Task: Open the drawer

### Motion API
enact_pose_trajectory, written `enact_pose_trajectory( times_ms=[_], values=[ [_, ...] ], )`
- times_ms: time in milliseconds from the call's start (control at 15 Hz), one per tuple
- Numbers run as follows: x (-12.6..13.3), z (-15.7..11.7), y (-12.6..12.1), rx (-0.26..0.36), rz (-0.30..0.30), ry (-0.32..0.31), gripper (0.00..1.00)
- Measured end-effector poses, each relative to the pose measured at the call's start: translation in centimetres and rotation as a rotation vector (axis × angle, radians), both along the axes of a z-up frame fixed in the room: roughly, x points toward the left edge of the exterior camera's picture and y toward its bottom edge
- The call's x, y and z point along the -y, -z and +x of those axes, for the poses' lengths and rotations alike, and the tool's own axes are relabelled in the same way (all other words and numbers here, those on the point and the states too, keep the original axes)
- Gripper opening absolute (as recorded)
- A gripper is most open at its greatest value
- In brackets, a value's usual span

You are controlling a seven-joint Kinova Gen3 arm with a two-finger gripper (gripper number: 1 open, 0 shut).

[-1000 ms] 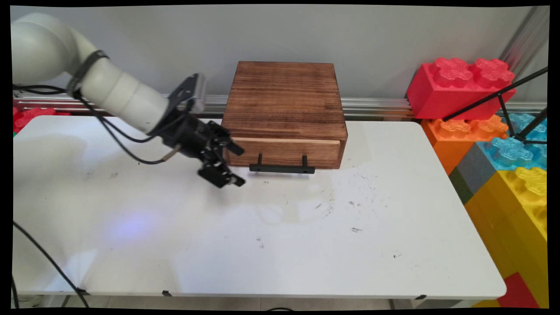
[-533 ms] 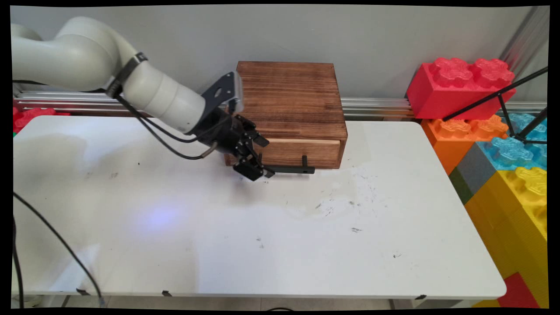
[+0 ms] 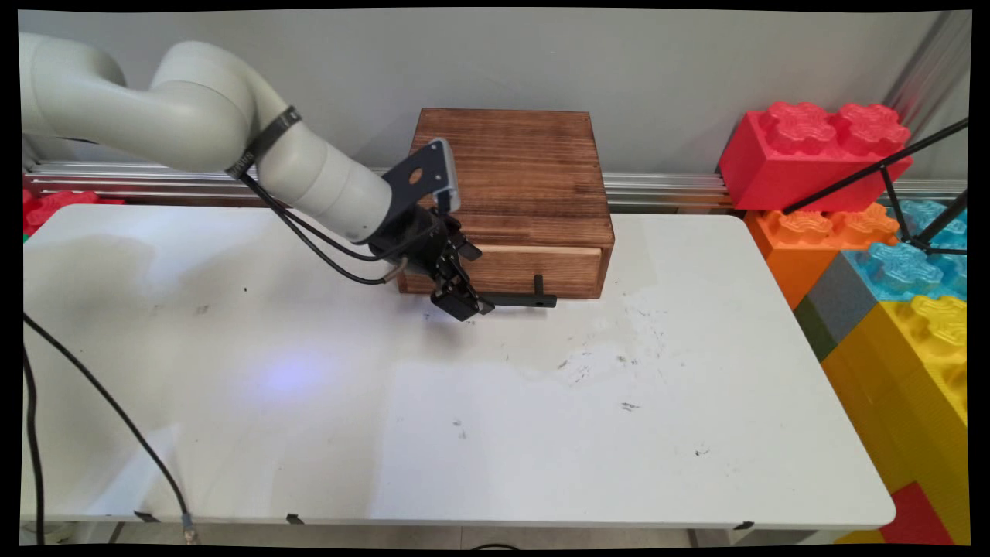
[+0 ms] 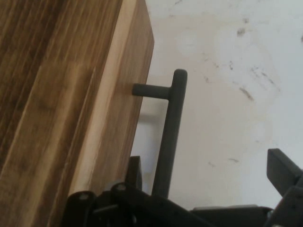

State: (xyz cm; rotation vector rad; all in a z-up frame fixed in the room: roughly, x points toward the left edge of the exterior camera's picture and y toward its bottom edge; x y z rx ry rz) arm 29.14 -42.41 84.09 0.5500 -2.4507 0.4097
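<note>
Dark wooden drawer box (image 3: 506, 182) at the white surface's (image 3: 541, 433) far edge looks heavy and rigid, so we judge its black bar handle (image 4: 169, 137), between the black gripper's (image 3: 462, 280) parted fingers (image 4: 284, 170), the best hold.

A wooden box (image 3: 506, 182) stands at the table's (image 3: 541, 433) far edge, its drawer (image 3: 534, 269) facing forward with a bar handle (image 3: 520, 299) in front. The gripper (image 3: 470, 298) straddles the handle's left end. Toy bricks (image 3: 866, 232) stack right of the table.
</note>
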Motion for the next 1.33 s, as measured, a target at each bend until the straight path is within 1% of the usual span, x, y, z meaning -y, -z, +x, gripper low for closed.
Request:
enact_pose_trajectory(
  times_ms=[333, 733, 1333],
  values=[
    [0.7, -0.8, 0.9, 0.037, 0.003, -0.001, 1.00],
    [1.3, -1.7, 2.2, 0.077, 0.017, 0.014, 1.00],
    [1.9, -2.9, 4.5, 0.107, 0.021, 0.032, 1.00]
  ],
)
